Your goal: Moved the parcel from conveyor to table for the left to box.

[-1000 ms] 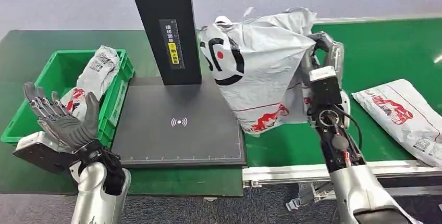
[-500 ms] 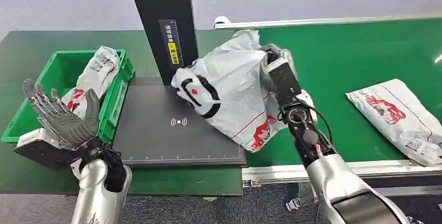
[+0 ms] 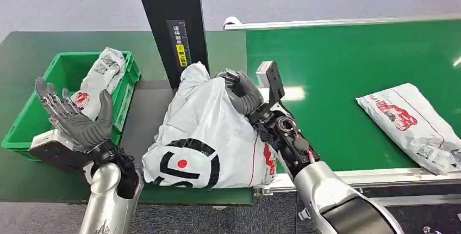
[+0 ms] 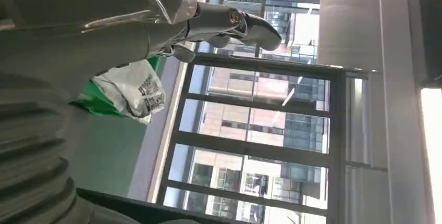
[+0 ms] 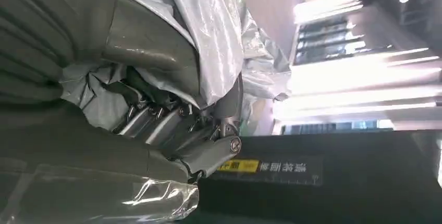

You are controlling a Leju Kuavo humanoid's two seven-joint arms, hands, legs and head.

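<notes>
Left hand [image 3: 76, 122] raised, palm open, fingers spread, holding nothing, beside green crate [image 3: 32, 115]. Right hand [image 3: 243, 91] gripping white parcel [image 3: 205, 133], lying just left of it on desk [image 3: 142, 109] under black post [image 3: 175, 24].

Even bright overhead light; belt [image 3: 348, 81] glare; wrist views backlit, possibly blurred.

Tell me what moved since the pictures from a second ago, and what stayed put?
The right hand carried the big white parcel from above the green conveyor leftward and down onto the black table pad by the black post. It still grips the parcel. The left hand stayed raised and open beside the green box. The parcel in the box kept its place, while the parcel on the conveyor edged slightly left.
</notes>
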